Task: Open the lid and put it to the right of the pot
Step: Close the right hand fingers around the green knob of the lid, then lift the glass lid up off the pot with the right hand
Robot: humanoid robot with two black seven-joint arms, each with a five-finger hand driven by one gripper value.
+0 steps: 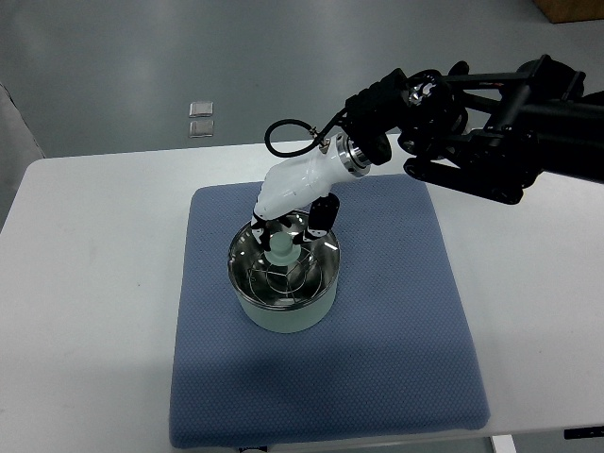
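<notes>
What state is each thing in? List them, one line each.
pot: upright on the blue mat, lid on.
lid: closed on the pot, not yet lifted.
knob: hand's fingers around it.
right hand: over the pot, shut on the knob.
blue mat: flat on the table, bare right of the pot.
left hand: not in view.

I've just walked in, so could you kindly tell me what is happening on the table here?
The robot's right hand has reached in from the right and has its fingers around the knob of the glass lid, which sits on the pale green pot. The pot stands on a blue mat on the white table. The left arm is out of view.
</notes>
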